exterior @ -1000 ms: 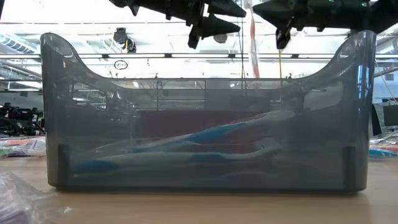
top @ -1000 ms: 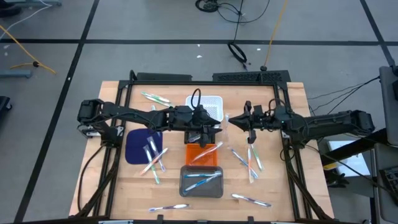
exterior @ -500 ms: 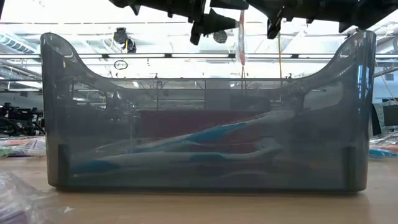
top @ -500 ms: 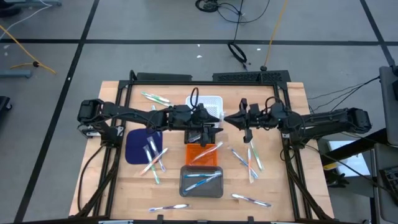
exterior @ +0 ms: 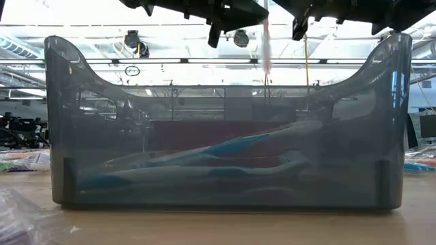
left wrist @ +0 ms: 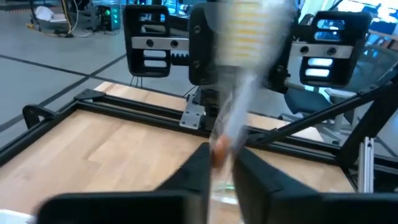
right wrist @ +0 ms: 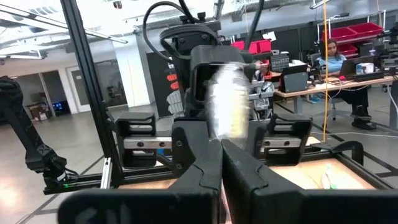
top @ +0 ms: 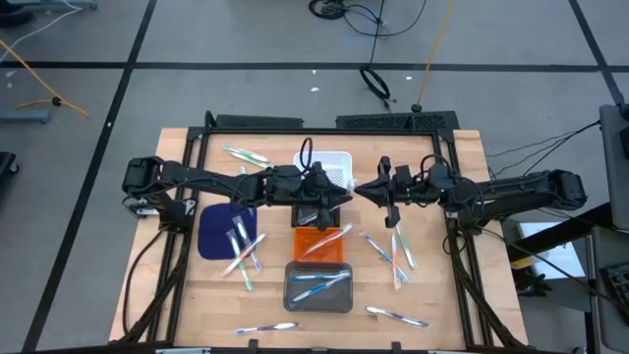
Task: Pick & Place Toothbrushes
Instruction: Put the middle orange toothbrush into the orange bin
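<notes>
Above white tray's right edge | both pincers clamped on one toothbrush [left wrist: 239, 99] | no readable writing

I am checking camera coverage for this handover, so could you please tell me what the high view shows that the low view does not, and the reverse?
Only the high view shows the white tray, the orange tray, the blue mat and the loose toothbrushes. Only the low view looks through the grey tray's wall at blue toothbrushes inside, with the room behind. Both show the grey tray, both arms, and a pinkish toothbrush hanging between the left gripper and right gripper.
</notes>
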